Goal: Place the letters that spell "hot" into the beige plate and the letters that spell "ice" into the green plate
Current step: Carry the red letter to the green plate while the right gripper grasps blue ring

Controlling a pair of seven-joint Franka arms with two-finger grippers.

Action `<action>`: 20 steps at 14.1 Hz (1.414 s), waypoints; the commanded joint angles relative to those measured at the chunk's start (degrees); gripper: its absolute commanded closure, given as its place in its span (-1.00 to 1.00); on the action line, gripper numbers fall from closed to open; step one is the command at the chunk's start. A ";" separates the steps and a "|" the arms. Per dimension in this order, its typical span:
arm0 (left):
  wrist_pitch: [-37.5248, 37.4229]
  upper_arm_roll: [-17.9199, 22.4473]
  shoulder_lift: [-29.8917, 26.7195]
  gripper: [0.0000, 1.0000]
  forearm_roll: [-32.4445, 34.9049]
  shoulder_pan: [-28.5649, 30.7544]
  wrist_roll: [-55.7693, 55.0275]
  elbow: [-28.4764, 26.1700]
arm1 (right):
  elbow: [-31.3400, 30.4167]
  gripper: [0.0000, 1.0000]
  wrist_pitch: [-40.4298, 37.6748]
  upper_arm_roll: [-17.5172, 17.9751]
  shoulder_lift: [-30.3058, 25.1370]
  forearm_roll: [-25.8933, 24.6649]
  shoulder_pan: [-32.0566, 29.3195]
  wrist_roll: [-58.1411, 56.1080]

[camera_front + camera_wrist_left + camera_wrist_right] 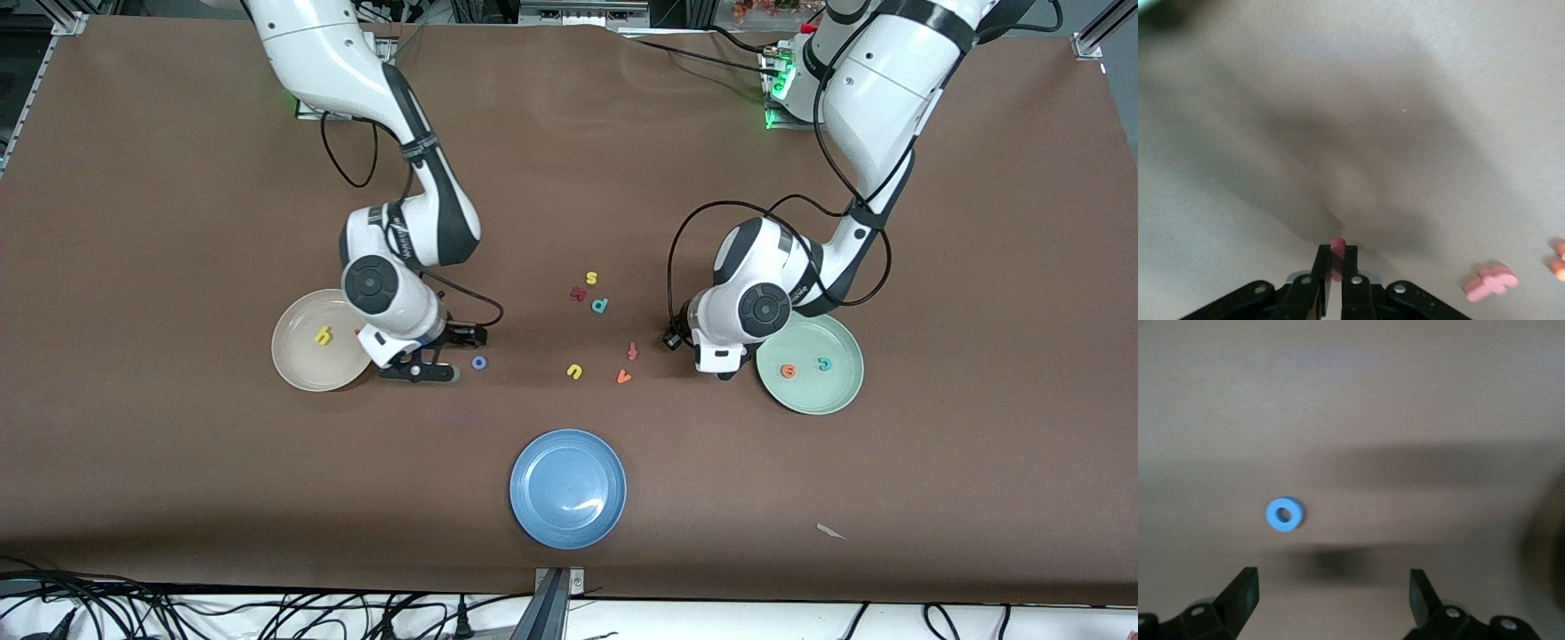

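The round blue plate (567,488) lies nearest the front camera. Farther up, the right gripper (436,360) hangs low with fingers spread wide and empty beside the blue ring-shaped foam o (479,363), next to the round cream-beige plate (302,356) holding the yellow foam h (323,336). The left gripper (1335,263) is pinched tight on the dark red foam bar i (1337,247), beside the pale mint-green plate (831,391) holding the orange e (788,372) and teal c (825,364). The orange foam v (632,351) lies on the table between the arms.

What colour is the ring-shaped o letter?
Blue; the o shows best in the right wrist view.
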 commanded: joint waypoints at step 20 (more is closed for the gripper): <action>-15.19 1.61 0.40 -0.78 15.46 13.87 32.15 4.07 | 8.78 -0.43 3.30 1.04 8.38 0.91 0.57 -0.36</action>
